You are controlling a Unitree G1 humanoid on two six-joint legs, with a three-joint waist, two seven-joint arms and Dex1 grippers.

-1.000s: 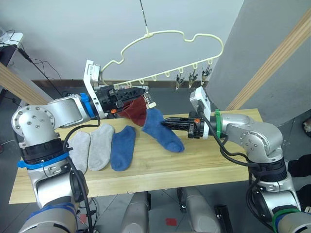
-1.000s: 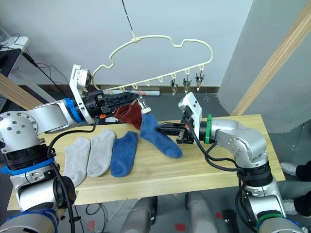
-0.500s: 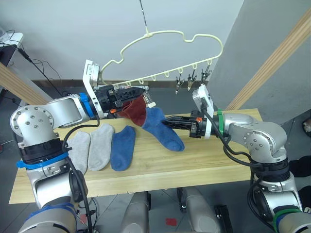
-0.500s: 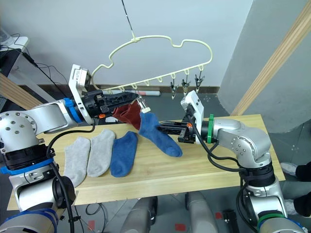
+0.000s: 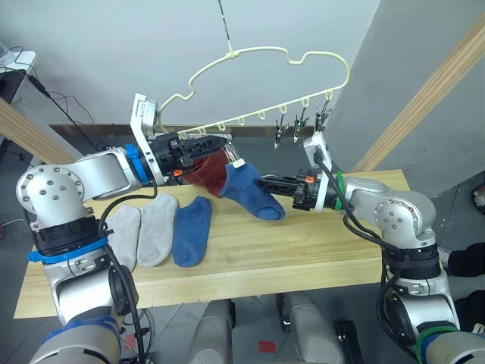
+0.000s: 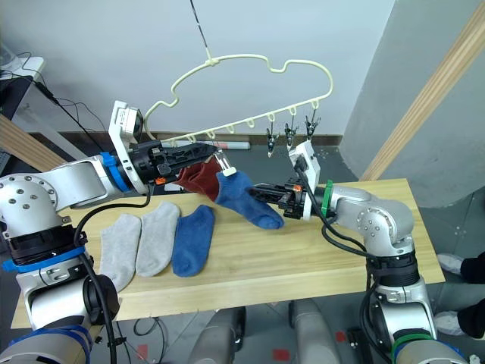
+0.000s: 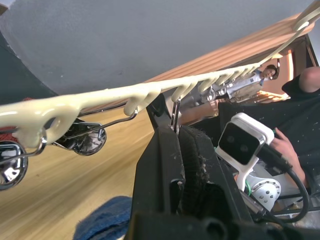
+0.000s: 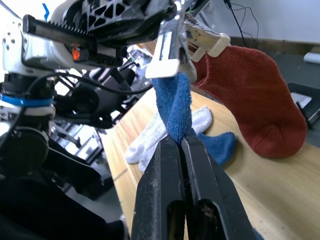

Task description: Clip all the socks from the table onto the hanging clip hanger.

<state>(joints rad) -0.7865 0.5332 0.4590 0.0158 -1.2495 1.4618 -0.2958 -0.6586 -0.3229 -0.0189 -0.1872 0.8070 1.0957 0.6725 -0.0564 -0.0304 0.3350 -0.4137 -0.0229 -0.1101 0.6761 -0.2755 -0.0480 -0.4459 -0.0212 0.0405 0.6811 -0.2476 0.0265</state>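
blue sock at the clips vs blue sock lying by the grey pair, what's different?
1. The blue sock at the clips is raised, its cuff up at a clip of the clip hanger; the blue sock by the grey pair lies flat on the table.
2. The right gripper is shut on the raised one; the flat one is untouched.
3. The raised one is creased and slanted; the flat one is straight.

Both are short, blue knit.

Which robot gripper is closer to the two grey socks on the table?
Left. The left gripper is up by the clip hanger, above the grey socks. The right gripper is farther right, holding a blue sock.
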